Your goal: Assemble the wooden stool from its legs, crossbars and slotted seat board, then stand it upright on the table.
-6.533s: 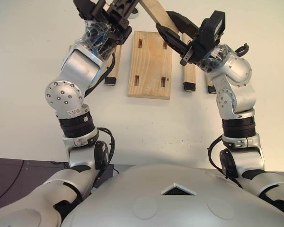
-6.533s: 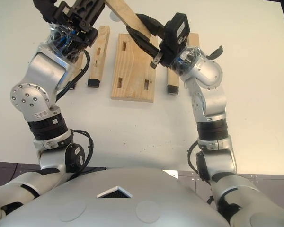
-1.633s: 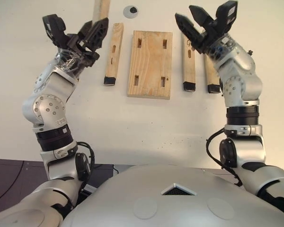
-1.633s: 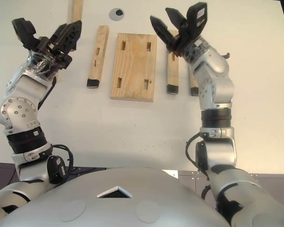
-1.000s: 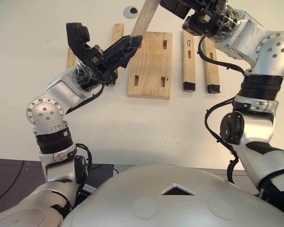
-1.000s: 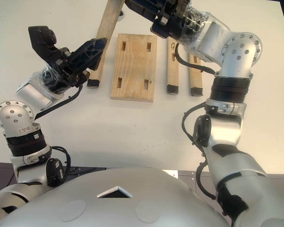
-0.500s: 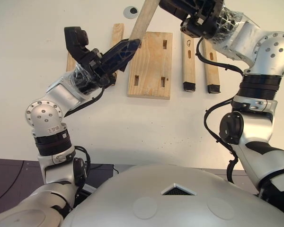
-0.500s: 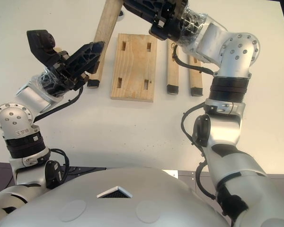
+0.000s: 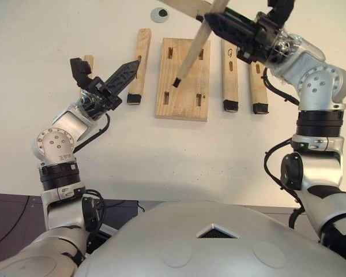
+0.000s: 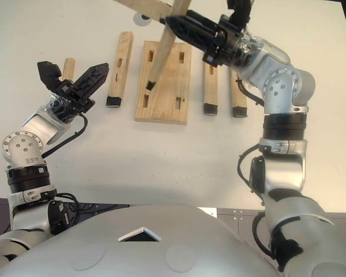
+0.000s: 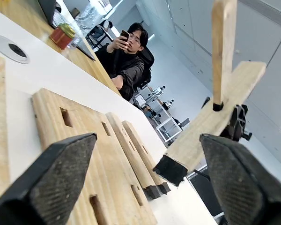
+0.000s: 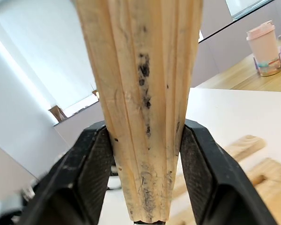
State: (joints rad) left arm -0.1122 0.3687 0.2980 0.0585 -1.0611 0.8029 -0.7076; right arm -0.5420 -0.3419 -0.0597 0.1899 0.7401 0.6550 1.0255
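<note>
Clamped tight in the right jaws, high over the far part of the white counter (image 9: 161, 156): a pale wooden stool leg (image 9: 191, 53), tilted. Below it, flat on the counter near the middle of the far edge, a pale wooden slotted seat board (image 9: 183, 107). Leg's black-capped foot hanging over the board and clear of it in the left wrist view. Fixed to the leg near its middle, a lighter wooden crossbar (image 9: 183, 7), running off toward the far edge.

Left jaws spread wide, gripping nothing, hovering low toward the counter's left side. Just beside them, flat on the counter on the board's left, a second slotted wooden leg with a black foot (image 9: 138, 66). Farther toward the left edge, a shorter wooden piece (image 9: 87, 62), partly hidden behind those jaws. On the board's right, two more black-footed wooden legs (image 9: 230, 75) (image 9: 258, 86), side by side, parallel to its long edges. At the far edge, a small round grey grommet (image 9: 159, 14) set in the counter.
</note>
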